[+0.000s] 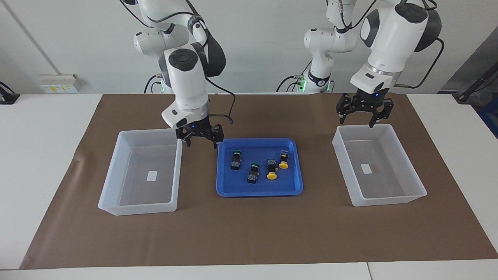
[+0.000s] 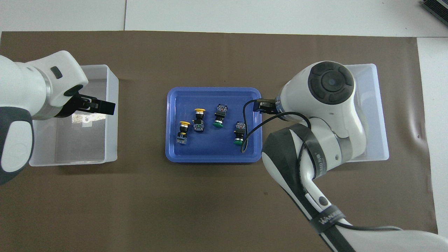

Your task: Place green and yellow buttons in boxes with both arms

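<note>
Two green-capped push buttons (image 1: 235, 159) (image 1: 253, 172) and two yellow-capped push buttons (image 1: 271, 170) (image 1: 283, 160) lie in the shallow blue square tray (image 1: 229, 190) at frame centre. Translucent white plastic bins sit at centre left (image 1: 110, 182) and centre right (image 1: 409, 171) on the brown mat (image 1: 249, 237). The right gripper (image 1: 200, 139) hangs spread between tray and bin; the left gripper (image 1: 363, 115) hangs spread over its bin's rim.

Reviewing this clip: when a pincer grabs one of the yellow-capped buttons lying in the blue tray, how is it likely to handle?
The yellow button looks rigid: a blocky black body and a hard round cap, so probably no flex. It lies on its side in the blue tray; the domed cap may let it pivot or roll if nudged. It looks small and probably light, so an off-centre pinch could twist it.
</note>
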Action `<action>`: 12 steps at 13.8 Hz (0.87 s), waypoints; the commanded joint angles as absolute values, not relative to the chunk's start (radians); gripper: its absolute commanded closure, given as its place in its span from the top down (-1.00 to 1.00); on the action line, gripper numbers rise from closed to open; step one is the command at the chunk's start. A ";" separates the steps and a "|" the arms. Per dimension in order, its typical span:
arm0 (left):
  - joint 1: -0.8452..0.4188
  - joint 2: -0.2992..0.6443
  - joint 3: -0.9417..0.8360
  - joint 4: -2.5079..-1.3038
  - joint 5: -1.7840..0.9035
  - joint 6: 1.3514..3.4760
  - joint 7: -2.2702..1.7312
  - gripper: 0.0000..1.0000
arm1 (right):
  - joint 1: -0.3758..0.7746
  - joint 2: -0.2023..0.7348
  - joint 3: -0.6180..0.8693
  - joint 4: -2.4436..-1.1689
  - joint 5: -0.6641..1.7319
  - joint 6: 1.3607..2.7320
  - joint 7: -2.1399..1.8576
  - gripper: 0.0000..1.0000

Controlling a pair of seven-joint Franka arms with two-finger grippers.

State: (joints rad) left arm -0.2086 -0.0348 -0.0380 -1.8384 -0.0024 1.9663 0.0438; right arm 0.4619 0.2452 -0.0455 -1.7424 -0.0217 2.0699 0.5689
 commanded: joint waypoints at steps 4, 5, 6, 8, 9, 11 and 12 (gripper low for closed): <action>-0.325 0.024 -0.025 -2.066 -0.014 2.325 -0.069 1.00 | 0.517 0.276 -0.046 -1.835 0.034 2.246 0.629 1.00; -0.343 0.035 -0.025 -2.095 -0.014 2.385 -0.090 1.00 | 0.518 0.282 -0.045 -1.839 0.034 2.249 0.629 1.00; -0.345 0.037 -0.026 -2.121 -0.014 2.432 -0.113 1.00 | 0.537 0.290 -0.044 -1.842 0.034 2.250 0.629 1.00; -0.371 0.049 -0.026 -2.144 -0.014 2.476 -0.121 1.00 | 0.541 0.298 -0.044 -1.873 0.034 2.304 0.626 1.00; -0.385 0.060 -0.026 -2.145 -0.014 2.480 -0.135 1.00 | 0.546 0.311 -0.044 -1.881 0.034 2.328 0.629 1.00; -0.440 0.109 -0.025 -2.143 -0.014 2.541 -0.205 1.00 | 0.566 0.342 -0.044 -1.881 0.034 2.359 0.632 1.00; -0.455 0.132 -0.025 -2.144 -0.014 2.569 -0.234 1.00 | 0.566 0.353 -0.044 -1.881 0.034 2.362 0.634 1.00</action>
State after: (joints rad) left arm -0.4025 0.0900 -0.0396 -2.1309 -0.0028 2.4943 -0.1761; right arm 0.5593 0.3328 -0.0448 -1.8717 0.0195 2.3289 0.6188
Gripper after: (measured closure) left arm 0.000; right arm 0.000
